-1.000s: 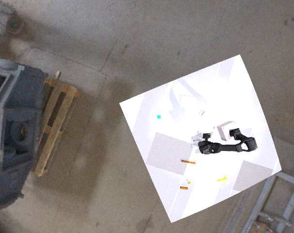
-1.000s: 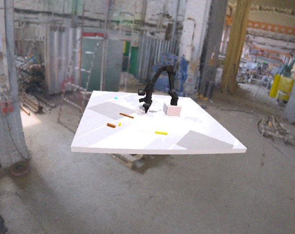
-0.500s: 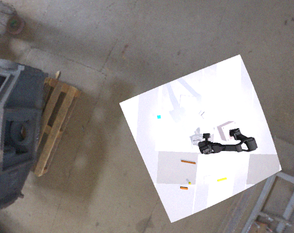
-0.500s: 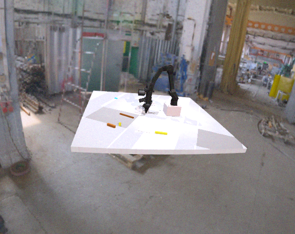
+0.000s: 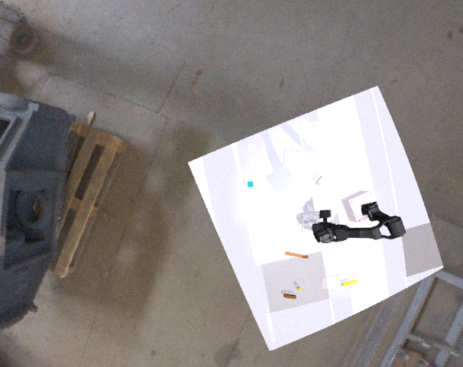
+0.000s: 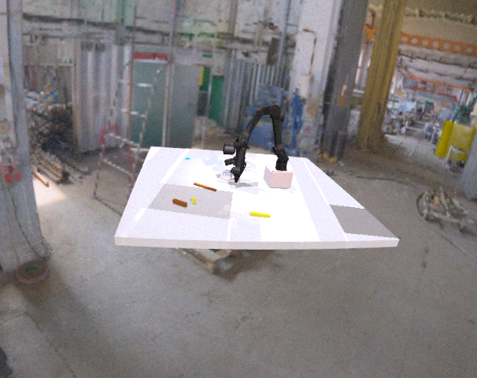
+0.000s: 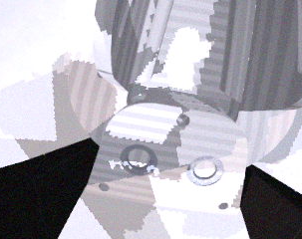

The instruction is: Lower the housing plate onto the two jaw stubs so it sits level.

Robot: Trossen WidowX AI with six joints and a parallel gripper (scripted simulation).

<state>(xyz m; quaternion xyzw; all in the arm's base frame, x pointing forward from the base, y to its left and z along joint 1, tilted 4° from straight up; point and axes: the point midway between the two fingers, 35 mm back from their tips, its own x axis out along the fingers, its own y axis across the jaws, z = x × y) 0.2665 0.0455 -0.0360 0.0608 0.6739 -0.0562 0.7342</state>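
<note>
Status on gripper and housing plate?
Black parallel-jaw gripper: closed on pale flat housing plate. Plate over pale ribbed parts; seating on stubs unclear. No obstruction visible between the fingers and plate.

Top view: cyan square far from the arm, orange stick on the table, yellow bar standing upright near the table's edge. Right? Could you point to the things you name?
One error: the yellow bar (image 5: 349, 282) (image 6: 260, 214) lies flat, as the exterior view shows. The cyan square and orange stick are as you say.
</note>
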